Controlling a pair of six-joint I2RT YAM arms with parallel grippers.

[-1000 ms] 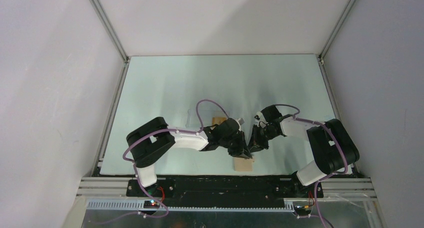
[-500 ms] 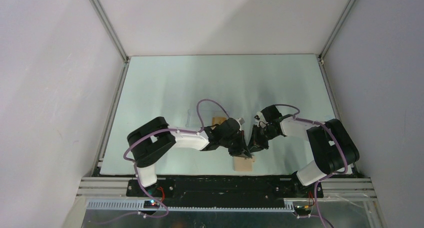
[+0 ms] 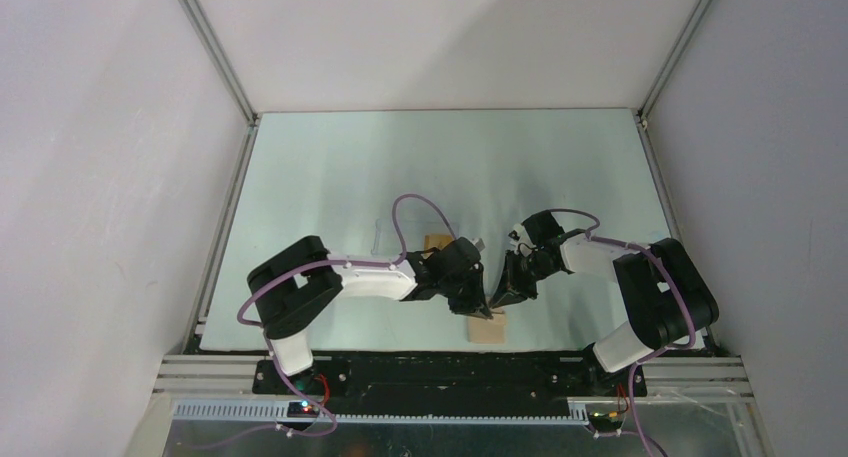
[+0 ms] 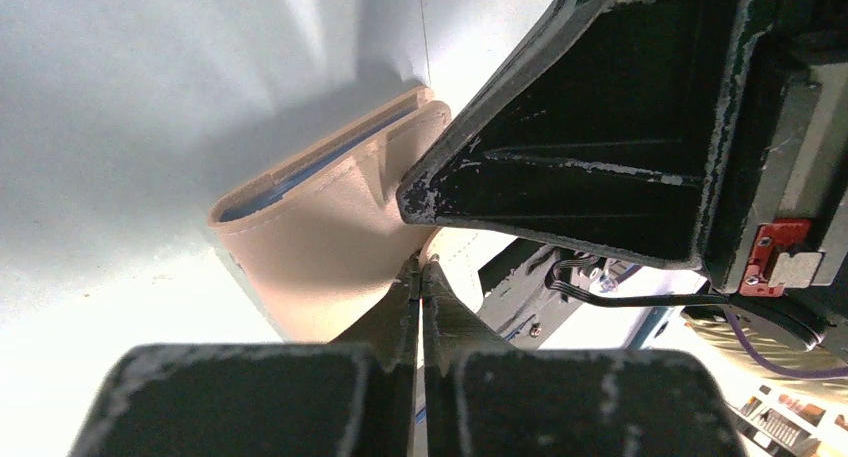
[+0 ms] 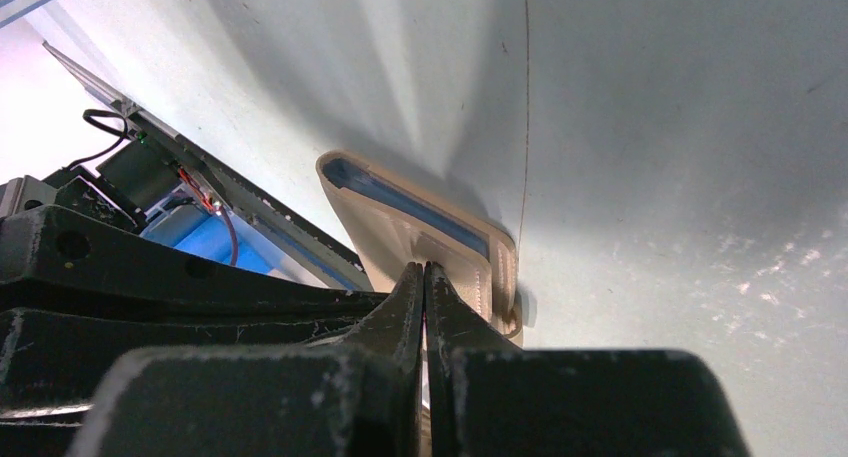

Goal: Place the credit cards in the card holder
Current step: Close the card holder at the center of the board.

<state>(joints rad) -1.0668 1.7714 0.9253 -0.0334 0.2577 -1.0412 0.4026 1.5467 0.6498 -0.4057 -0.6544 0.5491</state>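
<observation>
The card holder (image 3: 486, 328) lies close to the table's (image 3: 330, 167) near edge, a little right of centre, just short of the black rail where the arms are bolted. Wide bare tabletop opens to the far, left and right sides, up to the enclosure walls. Both arms fold inward and meet over the holder. The left gripper (image 3: 480, 302) and the right gripper (image 3: 503, 295) are tip to tip there, leaving almost no room between them. Each pair of jaws is pressed together with no gap, tips down at the tan leather. Whether either pinches a fold of it cannot be told. A credit card (image 3: 436, 242) lies farther back, partly hidden by the left wrist, with a faint clear plastic box (image 3: 384, 237) to its left. Only the top view shows those two. The wrist views alone show the holder's blue lining (image 5: 400, 199) along its slightly parted edge.
</observation>
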